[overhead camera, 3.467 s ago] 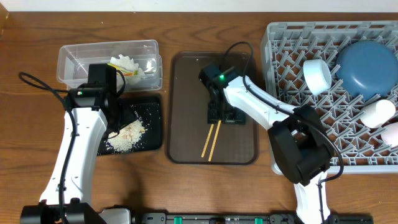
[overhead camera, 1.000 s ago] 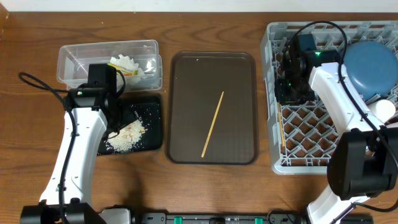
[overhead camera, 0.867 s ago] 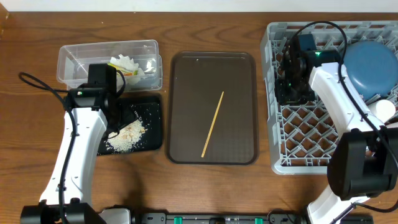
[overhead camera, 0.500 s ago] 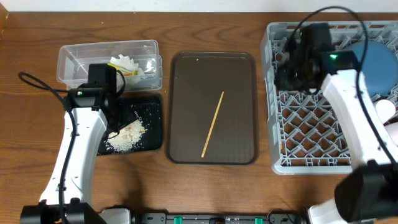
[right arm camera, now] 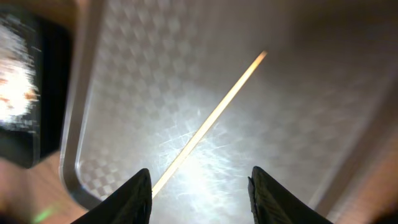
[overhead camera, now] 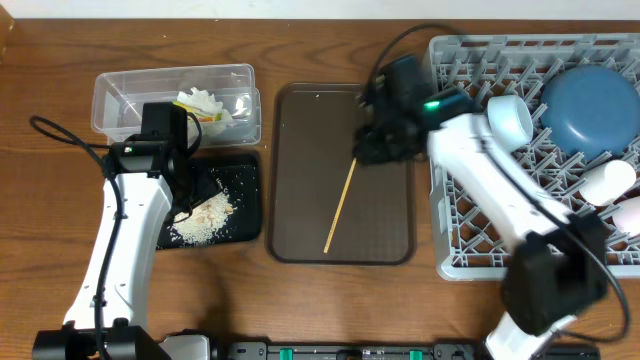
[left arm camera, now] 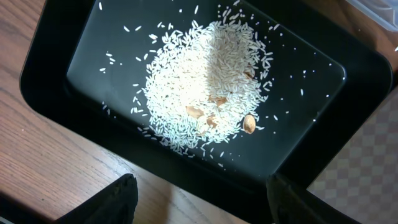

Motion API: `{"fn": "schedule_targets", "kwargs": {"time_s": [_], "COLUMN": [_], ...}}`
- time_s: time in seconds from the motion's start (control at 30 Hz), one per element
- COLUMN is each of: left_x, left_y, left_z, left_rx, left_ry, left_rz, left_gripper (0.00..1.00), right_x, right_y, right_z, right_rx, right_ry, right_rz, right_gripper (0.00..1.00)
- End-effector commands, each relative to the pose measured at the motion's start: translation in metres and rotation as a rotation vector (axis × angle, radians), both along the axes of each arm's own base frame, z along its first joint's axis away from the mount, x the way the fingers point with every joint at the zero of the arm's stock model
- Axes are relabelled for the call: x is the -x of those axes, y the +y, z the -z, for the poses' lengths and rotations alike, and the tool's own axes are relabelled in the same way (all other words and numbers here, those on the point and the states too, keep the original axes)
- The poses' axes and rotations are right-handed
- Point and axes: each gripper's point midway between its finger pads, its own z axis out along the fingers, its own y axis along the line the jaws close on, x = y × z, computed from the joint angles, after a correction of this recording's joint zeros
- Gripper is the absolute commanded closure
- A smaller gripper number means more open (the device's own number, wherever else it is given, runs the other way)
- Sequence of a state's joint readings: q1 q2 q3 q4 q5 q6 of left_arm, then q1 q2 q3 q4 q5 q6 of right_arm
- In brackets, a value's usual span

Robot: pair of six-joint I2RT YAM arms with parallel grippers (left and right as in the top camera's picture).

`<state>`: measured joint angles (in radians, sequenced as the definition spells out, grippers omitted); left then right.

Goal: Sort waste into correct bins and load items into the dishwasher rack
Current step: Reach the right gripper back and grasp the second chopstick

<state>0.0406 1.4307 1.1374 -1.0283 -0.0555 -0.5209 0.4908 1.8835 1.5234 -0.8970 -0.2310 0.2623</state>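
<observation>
I count one chopstick (overhead camera: 341, 205) on one brown tray (overhead camera: 300, 180). At 9 o'clock from it there are two bins: one clear tub (overhead camera: 115, 110) and one black tray (overhead camera: 245, 215). At 3 o'clock, one rack (overhead camera: 470, 250) carries one blue dish (overhead camera: 590, 105), one white bowl (overhead camera: 510, 120) and two cups (overhead camera: 608, 180) (overhead camera: 632, 214).

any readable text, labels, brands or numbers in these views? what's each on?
No text can be read in any view.
Snack wrapper in the clear tub: any print is too small to read.
Black tray, brown tray, chopstick, rack: no markings show.
Right arm: only a green light, no label visible.
</observation>
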Motion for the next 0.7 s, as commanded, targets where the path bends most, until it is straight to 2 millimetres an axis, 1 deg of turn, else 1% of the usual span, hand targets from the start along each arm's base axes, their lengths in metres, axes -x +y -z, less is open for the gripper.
{"fn": "schedule_targets", "kwargs": {"time_s": [0.0,0.13,0.2,0.27,0.4,0.5,0.53,0.67], "left_x": [0.005,0.005,0.005,0.005,0.005,0.005,0.005,0.005], "left_y": [0.002,0.002,0.002,0.002,0.002,0.002,0.002,0.002], "left_z": [0.004,0.004,0.004,0.004,0.004,0.004,0.004,0.004], "left_rx": [-0.003,-0.003,-0.003,-0.003,-0.003,-0.003,-0.003,-0.003], "left_ry": [0.018,0.018,0.018,0.018,0.018,0.018,0.018,0.018], "left_rz": [-0.014,-0.014,-0.014,-0.014,-0.014,-0.014,-0.014,-0.014], "left_gripper": [0.31,0.31,0.31,0.31,0.30,0.30,0.31,0.30], "right_x": [0.005,0.019,0.025,0.031,0.040,0.043,0.044,0.044], "right_y": [0.005,0.022,0.026,0.027,0.024,0.022,0.021,0.010], "right_z": [0.026,0.054,0.066,0.079,0.098,0.108,0.109,0.109], "right_rx": [0.091,0.138,0.164,0.202,0.269,0.298,0.307,0.353], "right_ry": [0.046,0.102,0.121,0.140,0.170,0.184,0.186,0.179], "right_rz": [0.117,0.140,0.155,0.171,0.205,0.220,0.224,0.250], "right_gripper": [0.51,0.51,0.52,0.52,0.53,0.55,0.57,0.70]}}
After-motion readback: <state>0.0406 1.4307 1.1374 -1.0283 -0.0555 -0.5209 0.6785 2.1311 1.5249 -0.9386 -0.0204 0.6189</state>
